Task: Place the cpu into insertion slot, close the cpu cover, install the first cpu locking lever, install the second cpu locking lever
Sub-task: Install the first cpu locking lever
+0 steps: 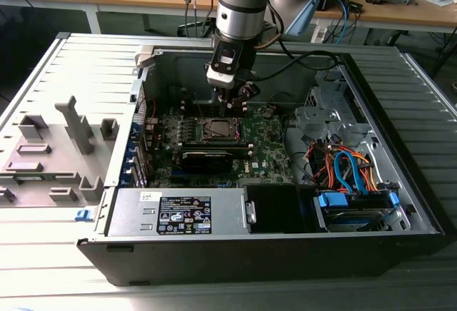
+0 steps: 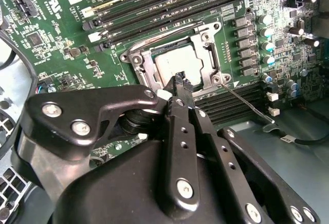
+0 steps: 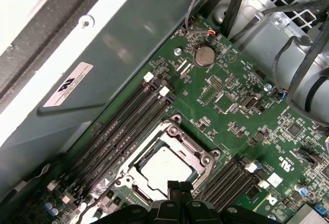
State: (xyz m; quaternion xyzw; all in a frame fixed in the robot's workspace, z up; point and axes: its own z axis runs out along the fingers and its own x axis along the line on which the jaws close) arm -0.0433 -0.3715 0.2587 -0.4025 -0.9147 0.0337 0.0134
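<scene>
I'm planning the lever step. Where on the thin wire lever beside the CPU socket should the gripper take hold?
Probably the bent free end of the lever, farthest from the cpu cover. Come from above, jaws across the wire: the rod is thin and straight; only the hook offers purchase.

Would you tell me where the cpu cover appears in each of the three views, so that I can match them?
Exterior view: the cpu cover lies on the motherboard, mid-case, under the gripper.
Second wrist view: the silver frame around the pale cpu, just beyond the gripper.
First wrist view: the same frame, beside the gripper.
Shared landmark: the gripper, close to the cover in all three.
</scene>
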